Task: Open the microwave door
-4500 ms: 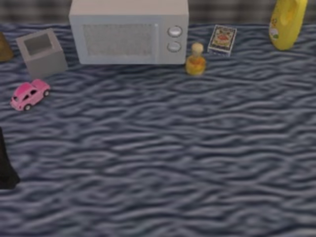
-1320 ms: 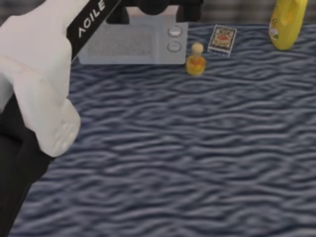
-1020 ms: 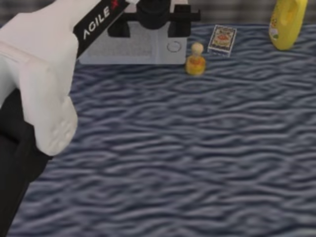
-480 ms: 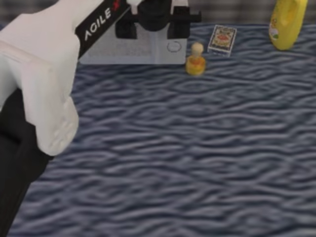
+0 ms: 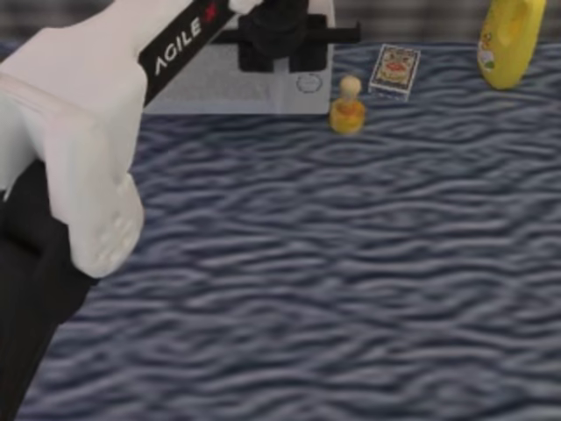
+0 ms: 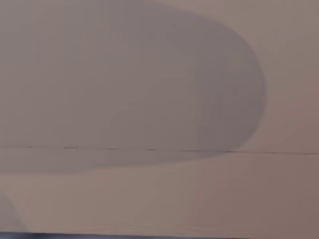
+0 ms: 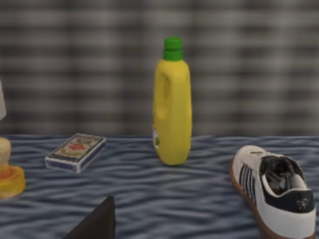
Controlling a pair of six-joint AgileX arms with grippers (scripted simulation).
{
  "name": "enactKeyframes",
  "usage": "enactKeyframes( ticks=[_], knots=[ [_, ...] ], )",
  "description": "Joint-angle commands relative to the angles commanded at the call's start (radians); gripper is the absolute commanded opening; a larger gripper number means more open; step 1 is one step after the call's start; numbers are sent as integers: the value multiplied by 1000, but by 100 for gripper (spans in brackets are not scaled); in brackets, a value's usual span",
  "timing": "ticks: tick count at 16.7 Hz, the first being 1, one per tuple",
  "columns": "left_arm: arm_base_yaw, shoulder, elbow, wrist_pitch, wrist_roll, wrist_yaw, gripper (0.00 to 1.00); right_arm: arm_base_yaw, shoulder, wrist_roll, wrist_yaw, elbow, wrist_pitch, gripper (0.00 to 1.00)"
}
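The microwave stands at the back of the table, left of centre, with one round knob showing on its front. Its door, a grey panel with a speckled window, is partly hidden by my left arm. My left gripper is at the door's right edge, near the knobs, and looks shut on that edge. The left wrist view is filled by a plain grey surface very close to the camera. My right arm is outside the top view; a dark part of my right gripper shows in the right wrist view.
A small yellow bottle with a round stopper stands just right of the microwave. A card box and a tall yellow bottle are at the back right. A white sneaker lies near the right gripper. My left arm covers the table's left side.
My left arm swung in from the left and reached the microwave's front. Over the last second its gripper narrowed round the door's right edge. The right arm has not moved.
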Motion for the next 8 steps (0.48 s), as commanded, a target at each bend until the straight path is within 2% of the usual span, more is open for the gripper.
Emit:
enactKeyframes(
  ticks=[7, 8],
  knots=[
    [0, 0, 0, 0, 0, 0, 0, 0, 0, 0, 0, 0, 0, 100],
    [-21, -17, -53, -2, -7, 13, 0, 0, 0, 0, 0, 0, 0, 100]
  ],
)
